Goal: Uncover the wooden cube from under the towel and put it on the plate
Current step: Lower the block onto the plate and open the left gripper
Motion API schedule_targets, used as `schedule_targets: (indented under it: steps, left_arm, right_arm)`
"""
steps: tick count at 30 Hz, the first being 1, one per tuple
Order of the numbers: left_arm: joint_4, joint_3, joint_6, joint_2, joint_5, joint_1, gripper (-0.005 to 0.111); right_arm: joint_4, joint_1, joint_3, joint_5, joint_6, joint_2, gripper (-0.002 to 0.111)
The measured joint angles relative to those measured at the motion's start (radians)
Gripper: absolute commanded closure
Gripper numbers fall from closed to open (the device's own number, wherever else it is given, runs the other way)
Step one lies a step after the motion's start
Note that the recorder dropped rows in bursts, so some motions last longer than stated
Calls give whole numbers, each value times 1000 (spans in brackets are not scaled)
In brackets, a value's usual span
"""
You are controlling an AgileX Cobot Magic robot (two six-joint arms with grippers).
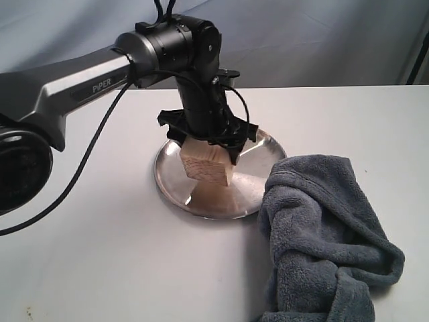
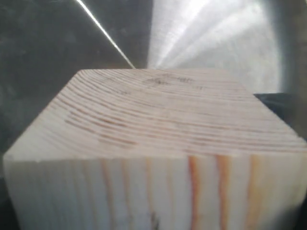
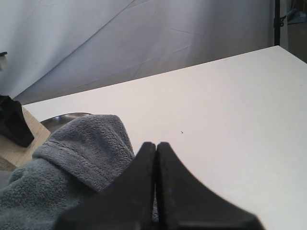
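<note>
Exterior view: a white table (image 1: 100, 255) stands before a blue-grey backdrop (image 1: 322, 40). The left gripper (image 1: 209, 151) clamps the wooden cube (image 1: 208, 169) between its 2 fingers, tilted over the plate (image 1: 171, 178). The towel (image 1: 322, 228) lies heaped against the plate's right rim.

Left wrist view: the wooden cube (image 2: 158, 129) fills the frame, with the plate (image 2: 216, 43) shining behind it.

Right wrist view: the right gripper (image 3: 156, 158), its fingers pressed together and empty, hangs beside the towel (image 3: 72, 158).
</note>
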Motion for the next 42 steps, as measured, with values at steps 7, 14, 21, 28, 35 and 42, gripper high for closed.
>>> schedule_targets:
  steps: [7, 14, 21, 28, 35, 42]
  left_arm:
    - [57, 0, 39, 50, 2, 30, 106]
    - [57, 0, 48, 59, 2, 30, 54]
    - [57, 0, 50, 59, 2, 30, 26]
    - [57, -4, 50, 60, 2, 30, 22]
    - [57, -4, 50, 56, 2, 30, 22]
    - [63, -4, 50, 14, 2, 30, 22]
  right_arm:
    - [0, 0, 0, 0, 0, 0, 105]
    - [0, 0, 0, 0, 0, 0, 105]
    - [0, 0, 0, 0, 0, 0, 105]
    - [0, 0, 0, 0, 0, 0, 105]
    - [0, 0, 0, 0, 0, 0, 105]
    - [0, 0, 0, 0, 0, 0, 105]
